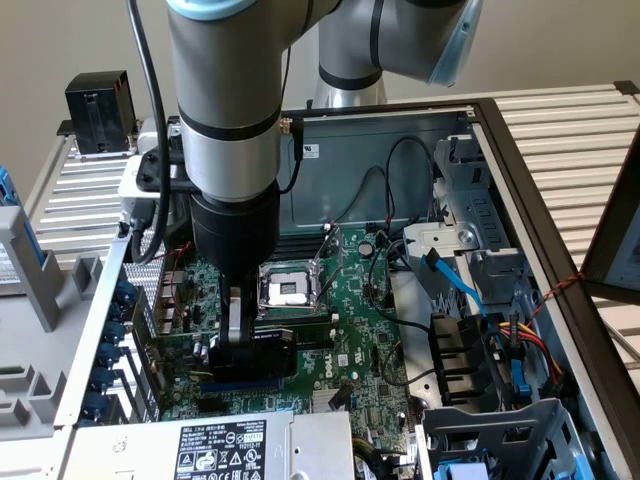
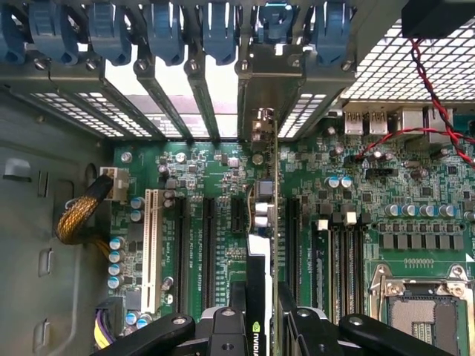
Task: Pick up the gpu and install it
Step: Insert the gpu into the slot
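My gripper (image 1: 248, 345) is shut on the gpu (image 1: 275, 345), a dark-faced card that stands on edge low over the green motherboard (image 1: 350, 320), just in front of the CPU socket (image 1: 288, 288). In the wrist view the gpu (image 2: 275, 222) is edge-on, a thin green line running from between my gripper (image 2: 267, 322) fingers to its silvery bracket (image 2: 269, 81). The bracket lies against the case's rear slot openings. The card lines up along the dark expansion slots (image 2: 291, 237). Whether its edge sits in a slot I cannot tell.
The open computer case has blue slot latches (image 2: 163, 30) along its rear wall and a white slot (image 2: 152, 248) beside the dark ones. A power supply (image 1: 220, 445), a drive cage (image 1: 500, 440) and loose cables (image 1: 520, 340) crowd the exterior view's right and front.
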You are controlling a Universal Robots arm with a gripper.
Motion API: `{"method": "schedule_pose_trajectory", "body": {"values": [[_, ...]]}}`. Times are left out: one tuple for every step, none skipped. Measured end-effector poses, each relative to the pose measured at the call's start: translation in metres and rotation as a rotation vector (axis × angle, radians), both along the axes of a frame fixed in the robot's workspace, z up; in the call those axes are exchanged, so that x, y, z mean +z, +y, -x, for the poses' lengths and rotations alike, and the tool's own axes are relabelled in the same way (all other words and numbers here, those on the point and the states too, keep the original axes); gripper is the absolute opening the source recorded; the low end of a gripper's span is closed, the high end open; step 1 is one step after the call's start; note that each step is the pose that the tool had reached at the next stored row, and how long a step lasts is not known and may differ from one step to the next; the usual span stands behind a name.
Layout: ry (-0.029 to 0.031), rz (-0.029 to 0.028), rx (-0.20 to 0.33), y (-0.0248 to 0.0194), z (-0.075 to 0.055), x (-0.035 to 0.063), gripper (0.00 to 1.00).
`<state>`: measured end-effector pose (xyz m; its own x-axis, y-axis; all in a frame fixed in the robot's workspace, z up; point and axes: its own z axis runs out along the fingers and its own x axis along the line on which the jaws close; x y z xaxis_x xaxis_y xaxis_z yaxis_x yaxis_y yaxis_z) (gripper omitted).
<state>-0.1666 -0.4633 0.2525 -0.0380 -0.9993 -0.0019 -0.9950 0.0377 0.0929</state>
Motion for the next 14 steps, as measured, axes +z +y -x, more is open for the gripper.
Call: {"method": "schedule_pose_trajectory", "body": {"values": [[0.0, 0.0, 0.001, 0.0, 0.0, 0.0, 0.26], [0.0001, 0.0001, 0.001, 0.0, 0.0, 0.0, 0.26], [0.0, 0.0001, 0.001, 0.0, 0.0, -0.0001, 0.26], [0.0001, 0.0001, 0.001, 0.0, 0.0, -0.0001, 0.26], [0.0001, 0.0002, 0.001, 0.0, 0.0, -0.0002, 0.26], [0.0001, 0.0002, 0.001, 0.0, 0.0001, -0.0003, 0.26], [0.0001, 0.0002, 0.001, 0.0, 0.0001, -0.0005, 0.26], [0.0001, 0.0002, 0.001, 0.0, 0.0001, -0.0007, 0.26], [0.0001, 0.0003, 0.001, 0.0, 0.0002, -0.0009, 0.26], [0.0001, 0.0003, 0.001, 0.0, 0.0003, -0.0011, 0.26], [0.0, 0.0003, 0.001, 0.0, 0.0005, -0.0014, 0.26], [0.0, 0.0002, 0.001, 0.0, 0.0006, -0.0016, 0.26], [-0.0001, 0.0001, 0.001, 0.0, 0.0008, -0.0019, 0.26], [0.0, 0.0002, 0.001, 0.0, 0.0009, -0.002, 0.26]]}}
